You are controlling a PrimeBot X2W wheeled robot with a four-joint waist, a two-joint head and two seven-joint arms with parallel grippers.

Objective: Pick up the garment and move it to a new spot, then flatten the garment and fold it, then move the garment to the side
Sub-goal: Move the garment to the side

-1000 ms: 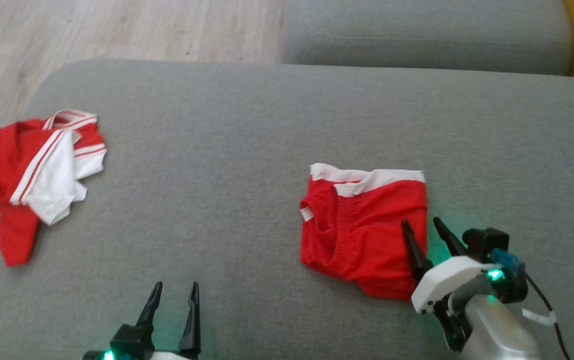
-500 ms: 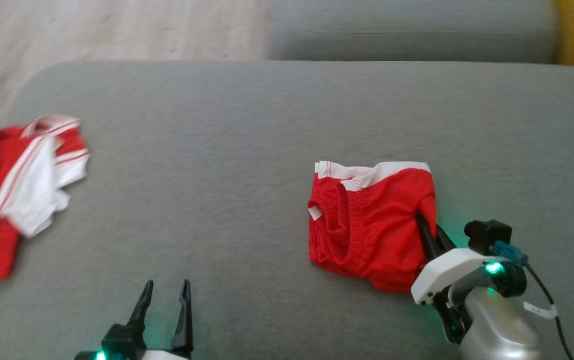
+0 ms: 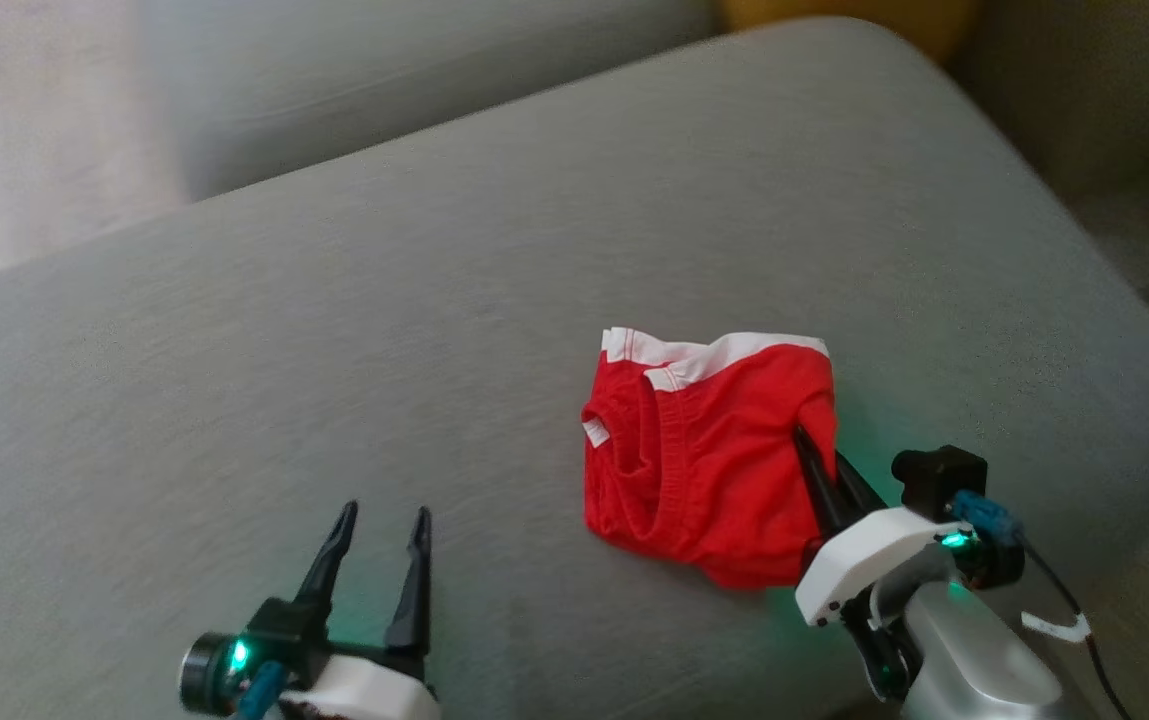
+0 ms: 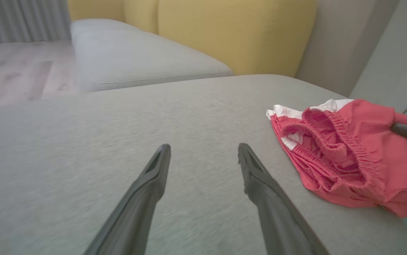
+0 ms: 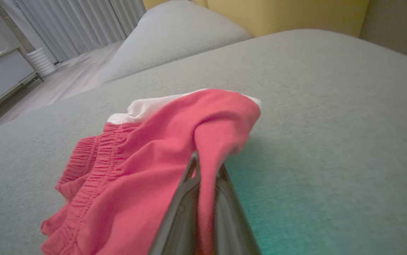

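Garment: red shorts (image 3: 704, 460) with white hem bands and a gathered elastic waistband, folded into a rough square and lying on the right half of the grey cushion (image 3: 434, 300), nearer the near edge than the far one.
Garment edges: white bands face the far side; the waistband opening faces left; the right edge is drawn up into a small ridge.
Right jaws: together, clamped on that raised right edge of the red shorts (image 5: 146, 159); in the right wrist view a fold of red cloth sits between the two dark fingers (image 5: 189, 198).
Right arm: comes in from the near right, fingers (image 3: 814, 480) pointing far and slightly left; a green light glows on the wrist and tints the cushion beside the shorts.
Left jaws: apart, holding nothing, over bare cushion at the near left, well apart from the red shorts (image 4: 348, 156).
Left fingers: both fingers (image 3: 334, 550) point away from the robot; in the left wrist view the fingers (image 4: 146, 191) frame plain grey fabric.
Second cushion: a paler grey cushion (image 4: 136, 56) lies beyond the far edge, to the left.
Yellow upholstery: a yellow seat back (image 4: 235, 35) stands behind both cushions.
Floor: pale wood floor (image 4: 12, 71) at the far left.
Curtain: grey pleated curtain (image 5: 83, 24) at the far left, with a white cabinet (image 5: 1, 74) beside it.
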